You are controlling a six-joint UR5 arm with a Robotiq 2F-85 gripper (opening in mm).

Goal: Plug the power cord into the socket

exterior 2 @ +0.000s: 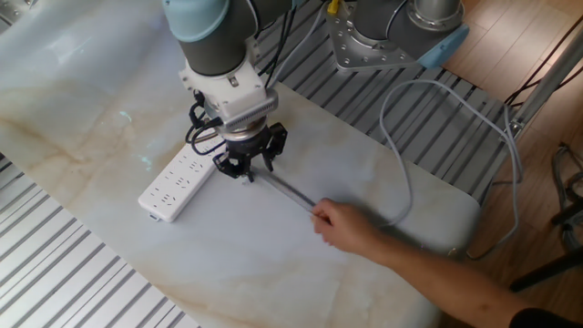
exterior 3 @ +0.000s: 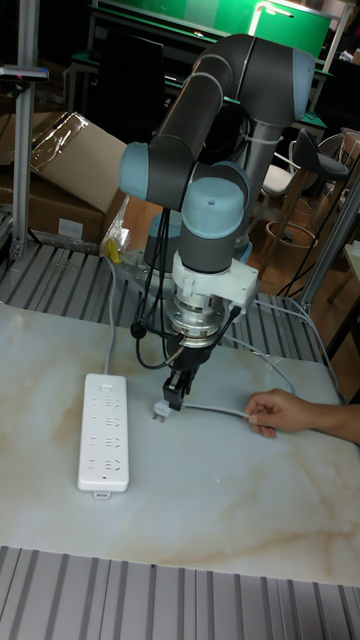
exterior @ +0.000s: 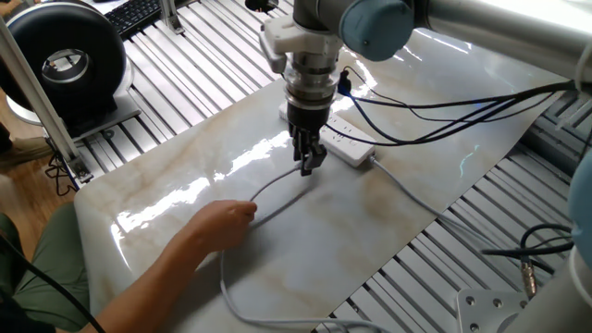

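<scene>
The power cord (exterior 3: 215, 409) was gripped at its plug end by the end effector (exterior 3: 177, 393) (just beside the socket (exterior 3: 104, 431)), while a hand (exterior 3: 278, 412) held the cord farther along.

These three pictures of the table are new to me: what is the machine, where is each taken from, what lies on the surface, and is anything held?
The machine is one robot arm with a two-finger gripper pointing down at a marble-patterned table. Two pictures look down at the table from different sides; the tall one faces the arm head-on. On the table lies a white power strip, the socket. The fingers are at the plug end of the grey power cord, whose prongs point toward the table's near edge in the tall view; whether they actually clamp it I cannot tell. A person's hand holds the cord further along. The plug is not yet in the strip.
</scene>
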